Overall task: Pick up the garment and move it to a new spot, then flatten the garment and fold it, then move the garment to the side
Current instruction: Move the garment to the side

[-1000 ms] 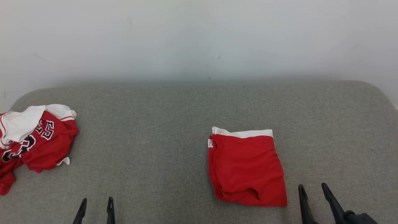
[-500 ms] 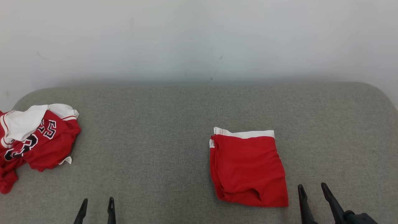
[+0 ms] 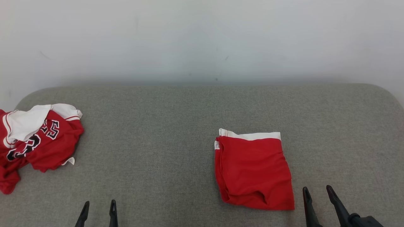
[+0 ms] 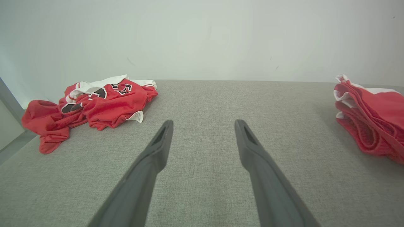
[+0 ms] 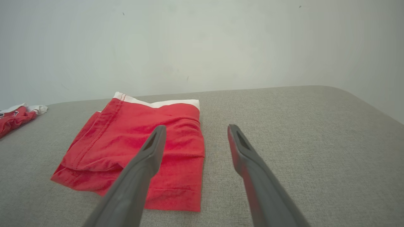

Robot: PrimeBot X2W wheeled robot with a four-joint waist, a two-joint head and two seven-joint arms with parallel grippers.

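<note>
Lying right of centre on the grey fabric surface [image 3: 157, 126], the red shorts [image 3: 254, 171] are presenting as a compact folded rectangle. The white waistband [image 3: 252, 136] is facing the wall [image 3: 202, 37], and the edges are roughly aligning, with slight bunching at the near hem.

Both grippers are hovering over the near edge of the surface. The left gripper [image 3: 99, 202] is standing with its fingers parted and nothing between them, well apart from any cloth. The right gripper [image 3: 317, 188] is likewise spread and empty, sitting just beside the shorts' near right corner without touching it.

A crumpled red jersey [image 3: 38, 138] with black-and-white numerals is lying in a heap at the left edge, well apart from the shorts.

Assessment: for the shorts, relocating, flattening and folding are appearing complete. They are sitting nearer the middle than an edge, so the final shift to the side is probably outstanding. The jersey is showing no flattening or folding; if it is falling within scope, its whole sequence is outstanding.
</note>
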